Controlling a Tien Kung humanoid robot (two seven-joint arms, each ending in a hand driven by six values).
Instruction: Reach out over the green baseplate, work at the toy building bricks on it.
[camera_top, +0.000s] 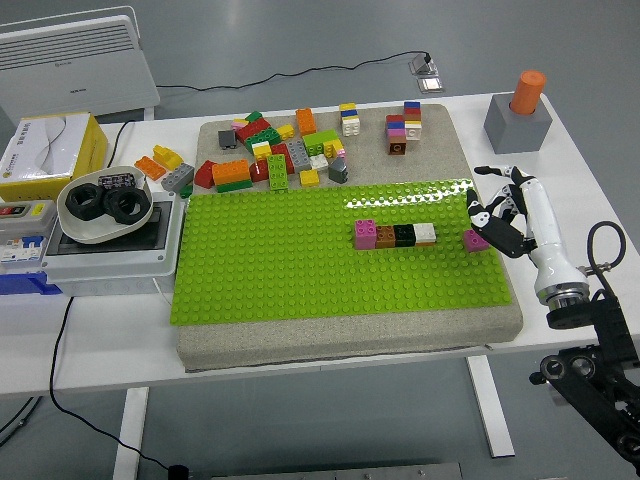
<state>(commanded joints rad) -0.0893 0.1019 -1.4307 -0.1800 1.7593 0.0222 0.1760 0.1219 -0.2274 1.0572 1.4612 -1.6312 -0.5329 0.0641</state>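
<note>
White table (330, 320), grey floor behind it. On the table a grey foam pad (350, 335) carries the green baseplate (300, 265), which fills the pad's near part.

On the baseplate, right of centre: a short row of four bricks (395, 235), touching end to end, pink, brown, black, white from left to right. A single pink brick (475, 241) sits apart from the row at the plate's right edge.

Right hand (497, 213) at the baseplate's right edge, palm toward the plate, wrist off the pad. Fingers (490, 170) loosely curled, not closed on anything; the lower fingertips lie just beside the single pink brick, and contact cannot be judged. Left arm not seen.

Loose pile of bricks (270, 155) on the pad's far strip, beyond the plate: red, yellow, orange, green, grey. Two small stacks (404, 126) stand to its right, also on the pad.

Off the pad, left: white bowl (103, 213) with black ring parts on a grey box (100, 255); yellow carton (50, 150) behind. Far right corner: grey block (518, 122) with an orange cylinder (527, 90) upright in it.
</note>
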